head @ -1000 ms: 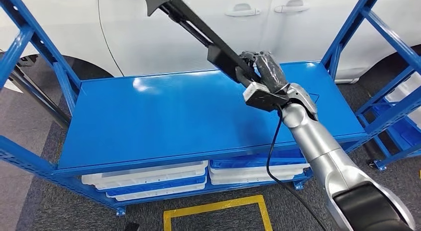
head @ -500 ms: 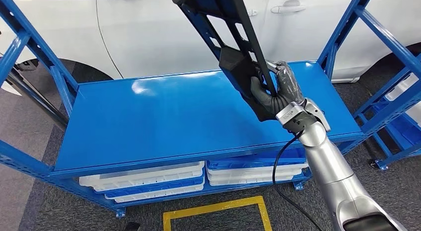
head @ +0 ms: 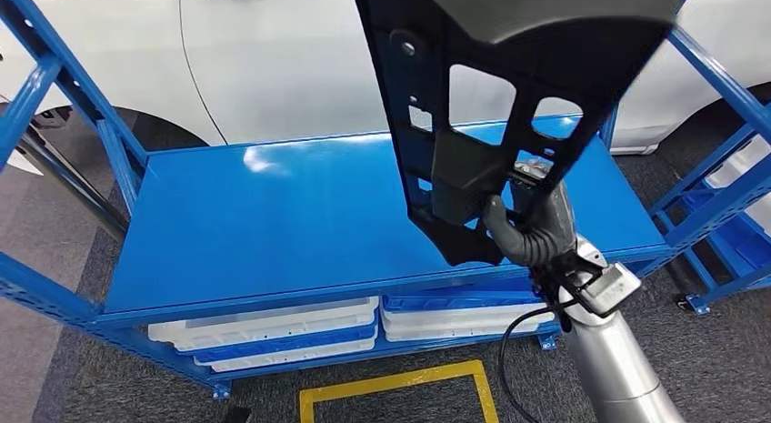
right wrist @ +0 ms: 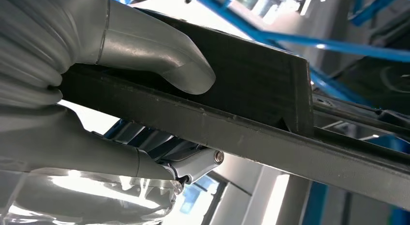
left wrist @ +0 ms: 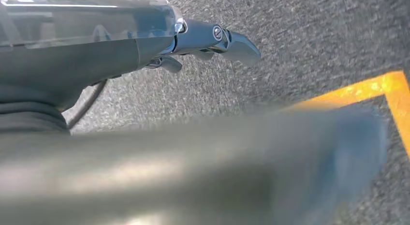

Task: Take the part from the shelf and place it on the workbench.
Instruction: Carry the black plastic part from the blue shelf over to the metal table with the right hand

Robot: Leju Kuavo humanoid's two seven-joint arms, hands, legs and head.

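R hand (head: 527,230) grasps black part (head: 473,105) at lower end | part upright above blue shelf (head: 273,223) | L hand (left wrist: 212,38) grips nothing, over floor

white car (head: 273,68), grey carpet (head: 109,387), yellow floor line (head: 400,379)

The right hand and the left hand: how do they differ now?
The right hand grips the black part above the blue shelf; the left hand holds nothing. The right hand is raised; the left hand hangs over grey carpet by a yellow line. Both are grey.
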